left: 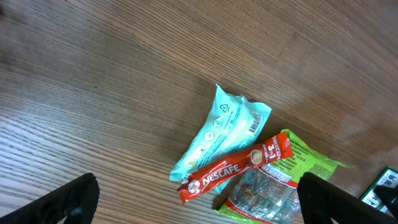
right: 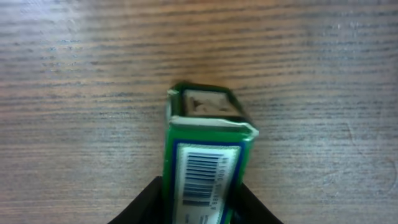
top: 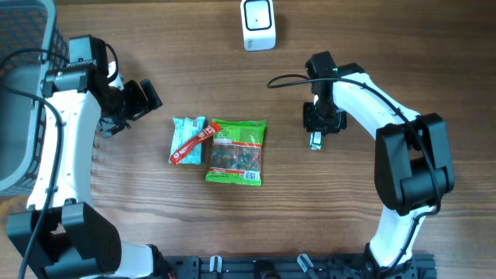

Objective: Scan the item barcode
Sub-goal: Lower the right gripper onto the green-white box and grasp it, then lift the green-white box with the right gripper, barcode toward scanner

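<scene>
A small green box (right: 205, 134) lies on the wooden table with its white barcode label (right: 202, 174) facing up. My right gripper (right: 202, 208) has a black finger beside each long side of it. From overhead the box (top: 315, 141) pokes out just below that gripper (top: 323, 122). The white scanner (top: 258, 24) stands at the far edge, up and left of it. My left gripper (top: 144, 99) is open at the left with nothing between its fingers (left: 69, 200).
A teal packet (top: 186, 139), a red Nescafe stick (top: 197, 142) lying across it and a green snack bag (top: 236, 152) sit mid-table. A grey basket (top: 23, 101) stands at the left edge.
</scene>
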You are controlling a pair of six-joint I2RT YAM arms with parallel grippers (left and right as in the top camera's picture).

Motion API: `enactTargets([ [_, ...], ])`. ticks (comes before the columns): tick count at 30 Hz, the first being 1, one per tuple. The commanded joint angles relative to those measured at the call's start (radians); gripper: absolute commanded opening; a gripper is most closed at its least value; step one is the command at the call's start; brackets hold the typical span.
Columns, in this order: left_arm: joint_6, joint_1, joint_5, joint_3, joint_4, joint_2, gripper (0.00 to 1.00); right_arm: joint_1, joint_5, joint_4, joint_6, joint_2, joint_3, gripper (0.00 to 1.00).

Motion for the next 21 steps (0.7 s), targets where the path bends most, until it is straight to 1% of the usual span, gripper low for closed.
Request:
enactTargets([
  [1, -0.009, 0.003, -0.002, -0.003, 0.002, -0.013, 1.0, -0.005, 0.027, 0.003, -0.049, -0.021, 0.032, 0.32],
  [4, -0.009, 0.003, -0.002, -0.003, 0.002, -0.013, 1.0, -0.007, 0.085, -0.006, -0.146, -0.036, 0.097, 0.32],
  [7, -0.009, 0.003, -0.002, -0.003, 0.002, -0.013, 1.0, -0.007, 0.08, -0.002, -0.2, -0.039, 0.112, 0.3],
  [9, -0.009, 0.003, -0.002, -0.003, 0.002, -0.013, 1.0, -0.007, 0.056, -0.015, -0.194, -0.038, 0.111, 0.27],
  [11, -0.009, 0.003, -0.002, -0.003, 0.002, -0.013, 1.0, -0.007, 0.053, -0.035, -0.151, -0.038, 0.11, 0.25],
  [16, -0.009, 0.003, -0.002, -0.003, 0.002, -0.013, 1.0, -0.007, 0.031, -0.018, -0.153, -0.038, 0.11, 0.24],
  [19, -0.009, 0.003, -0.002, -0.003, 0.002, -0.013, 1.0, -0.007, 0.031, -0.017, -0.235, -0.038, 0.11, 0.25],
  [21, -0.009, 0.003, -0.002, -0.003, 0.002, -0.013, 1.0, -0.008, 0.032, -0.013, -0.317, -0.038, 0.11, 0.25],
])
